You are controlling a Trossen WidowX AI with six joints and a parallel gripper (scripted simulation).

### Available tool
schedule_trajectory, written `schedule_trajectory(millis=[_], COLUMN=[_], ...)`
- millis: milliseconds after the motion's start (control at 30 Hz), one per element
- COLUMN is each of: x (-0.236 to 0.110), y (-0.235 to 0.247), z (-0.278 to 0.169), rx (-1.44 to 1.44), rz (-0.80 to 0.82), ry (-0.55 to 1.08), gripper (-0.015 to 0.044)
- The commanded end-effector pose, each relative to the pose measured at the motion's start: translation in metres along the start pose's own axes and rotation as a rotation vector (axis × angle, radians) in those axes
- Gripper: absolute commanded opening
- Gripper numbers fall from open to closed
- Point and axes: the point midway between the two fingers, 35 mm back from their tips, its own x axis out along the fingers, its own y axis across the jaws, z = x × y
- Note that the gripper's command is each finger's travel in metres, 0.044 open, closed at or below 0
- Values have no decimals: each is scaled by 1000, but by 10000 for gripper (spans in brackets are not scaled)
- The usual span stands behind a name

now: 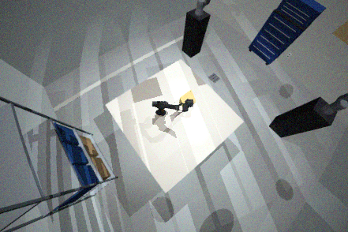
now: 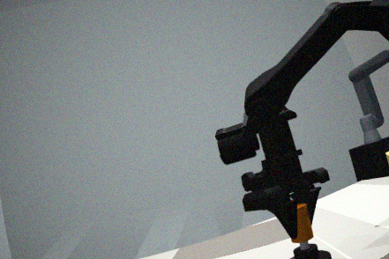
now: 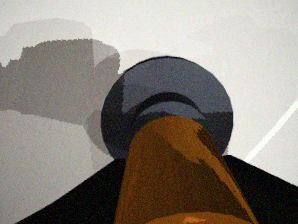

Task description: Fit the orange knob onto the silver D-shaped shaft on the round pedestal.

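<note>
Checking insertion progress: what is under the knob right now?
The pedestal sits directly below the knob, which the end effector grips. A short bit of shaft shows between them in the exterior view. The knob's hole and the shaft's flat are covered.

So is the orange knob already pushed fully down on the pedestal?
No. In the exterior view the orange knob, held in the gripper, stands above the pedestal with a short silver shaft visible between them.

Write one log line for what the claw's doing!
claw: shut on orange knob | knob: just above pedestal | seated: not yet
</note>
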Motion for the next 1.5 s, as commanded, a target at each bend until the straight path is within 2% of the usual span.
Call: schedule_trajectory(millis=[0,500,767,1467], x=[1,-4,-4,-2], y=[0,-2,0,2], z=[-1,-1,1,1], rx=[4,4,-205,-205], rz=[3,3,3,3], ry=[4,3,3,3], gripper=[0,0,0,0])
